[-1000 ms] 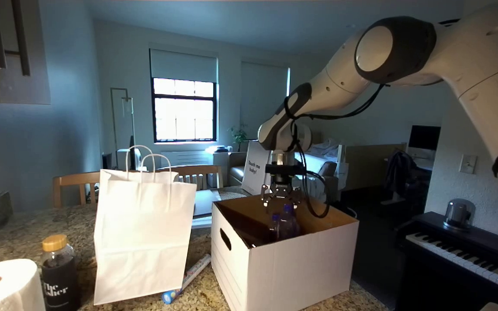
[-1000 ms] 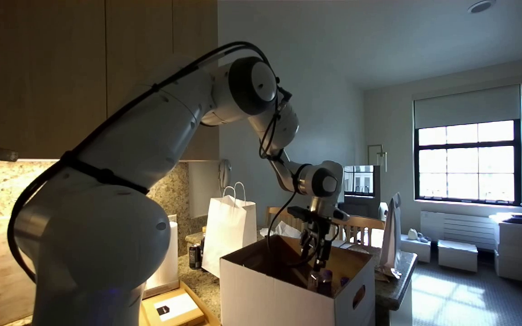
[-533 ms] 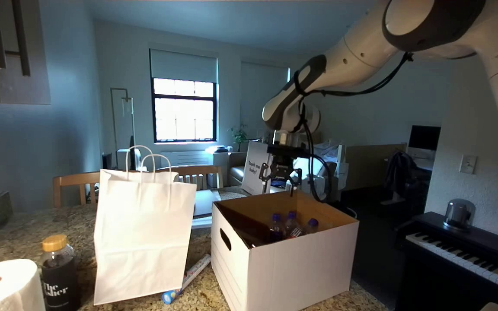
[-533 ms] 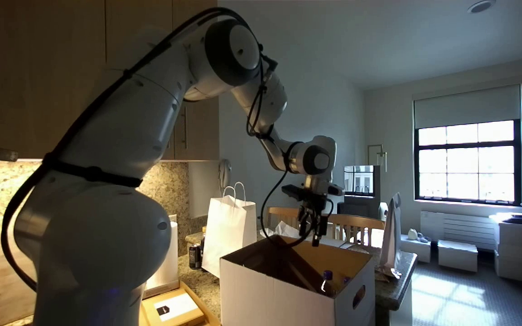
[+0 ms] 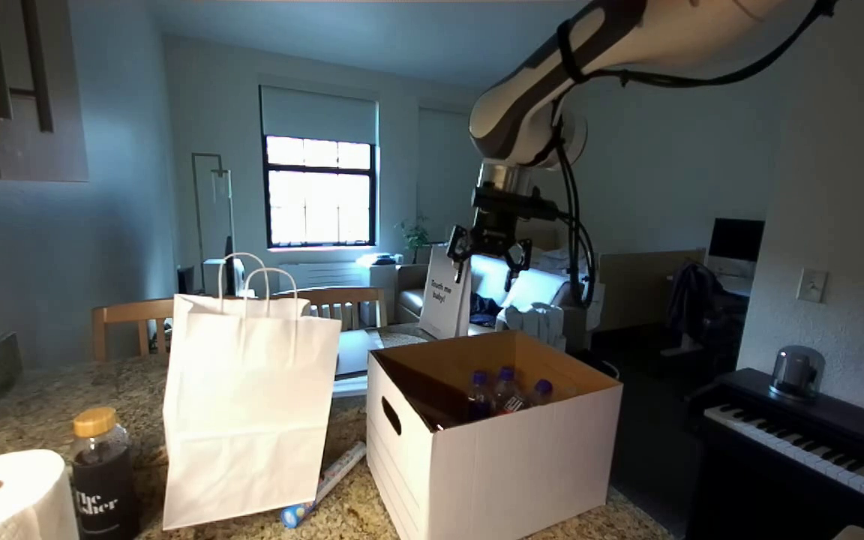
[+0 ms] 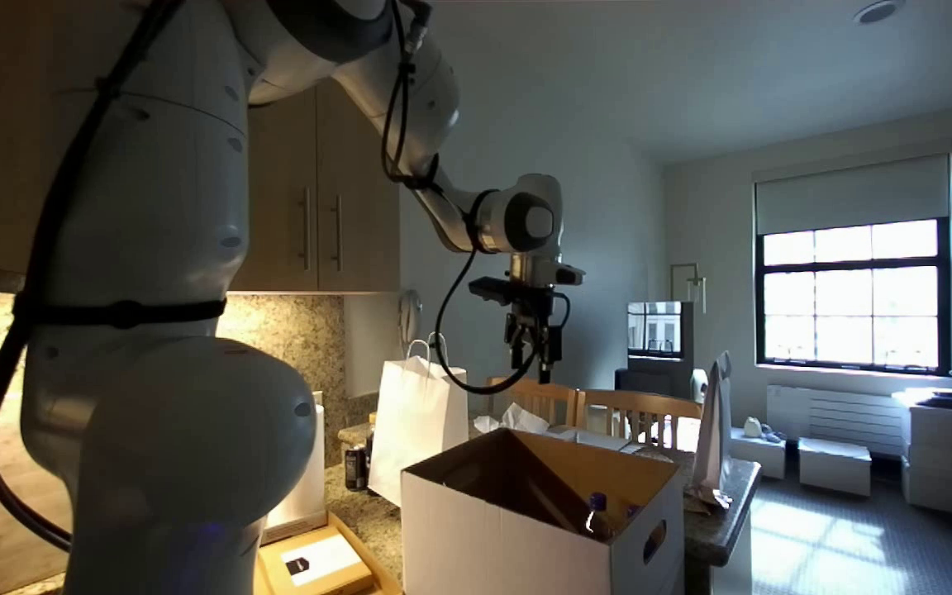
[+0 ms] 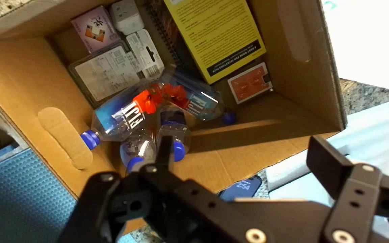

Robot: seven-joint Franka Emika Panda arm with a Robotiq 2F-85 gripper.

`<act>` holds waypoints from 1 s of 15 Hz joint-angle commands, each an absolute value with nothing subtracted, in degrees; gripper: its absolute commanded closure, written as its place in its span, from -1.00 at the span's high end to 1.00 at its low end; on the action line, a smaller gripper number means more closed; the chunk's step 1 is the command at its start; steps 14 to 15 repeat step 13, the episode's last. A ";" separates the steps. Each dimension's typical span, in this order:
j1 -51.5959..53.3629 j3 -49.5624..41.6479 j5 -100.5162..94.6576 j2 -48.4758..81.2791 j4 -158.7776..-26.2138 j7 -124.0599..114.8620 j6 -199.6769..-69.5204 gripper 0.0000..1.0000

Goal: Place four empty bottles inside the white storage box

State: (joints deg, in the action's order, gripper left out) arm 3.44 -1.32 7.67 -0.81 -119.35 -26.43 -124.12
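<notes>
Higher than half a second ago, the gripper hangs well above the box, its fingers spread apart, released. All four bottles sit inside the box, bunched together. In the wrist view, one turns its blue cap left and another its cap right, both with labels showing; the remaining two, between and nearer, point their caps to the near side. Also in the box lie a yellow book, far, and a red packet, right of the bottles. In an exterior view, three caps show beyond the near wall; left of the box stand a paper bag and, farther left, a jar.
</notes>
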 commanded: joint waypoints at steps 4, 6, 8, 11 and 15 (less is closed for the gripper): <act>4.29 5.31 0.17 -15.78 -129.78 -27.40 -121.46 1.00; 3.37 5.92 0.91 -13.43 -127.25 -28.39 -121.50 1.00; 3.77 6.89 0.91 -14.12 -128.01 -28.49 -121.46 1.00; 3.14 6.32 0.88 -13.64 -127.55 -28.50 -121.47 1.00; 3.08 6.29 0.88 -13.56 -127.53 -28.51 -121.47 1.00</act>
